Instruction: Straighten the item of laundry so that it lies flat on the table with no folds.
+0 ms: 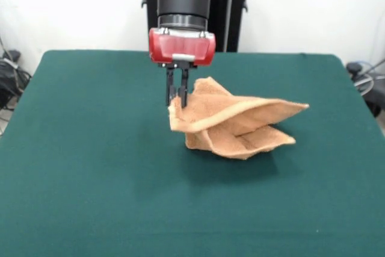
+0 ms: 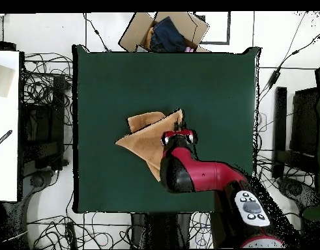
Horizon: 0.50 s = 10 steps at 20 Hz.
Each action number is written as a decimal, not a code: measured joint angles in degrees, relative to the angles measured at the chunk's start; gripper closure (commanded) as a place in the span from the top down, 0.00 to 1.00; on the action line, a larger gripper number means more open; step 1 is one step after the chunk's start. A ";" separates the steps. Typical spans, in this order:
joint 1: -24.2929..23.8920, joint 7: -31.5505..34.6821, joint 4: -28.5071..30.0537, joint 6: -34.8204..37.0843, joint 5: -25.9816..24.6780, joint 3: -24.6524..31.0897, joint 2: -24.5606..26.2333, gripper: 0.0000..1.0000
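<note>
Orange-tan towel [image 1: 237, 126] held up by one corner.
Gripper [image 1: 178, 95] jaws pinch its nine-o'clock corner, lifting it off the green surface [image 1: 90, 167], likely to shake folds loose near centre.

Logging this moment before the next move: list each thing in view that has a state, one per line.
gripper: shut on the towel's corner, holding it up.
towel: folded and crumpled, partly lifted, lower part resting on the table.
table: bare green top around the towel.
cardboard box: open, beyond the table.
</note>
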 measured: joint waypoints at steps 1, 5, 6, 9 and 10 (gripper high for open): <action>-0.01 0.00 -0.83 0.02 -0.11 0.36 0.31 0.00; 0.06 0.00 -3.53 0.05 -0.42 1.68 1.65 0.00; 0.25 0.00 -4.64 0.04 -0.42 2.10 2.24 0.00; 0.51 0.00 -6.24 0.05 -0.65 2.79 3.02 0.00; 0.51 0.00 -6.86 0.05 -0.88 3.32 3.34 0.00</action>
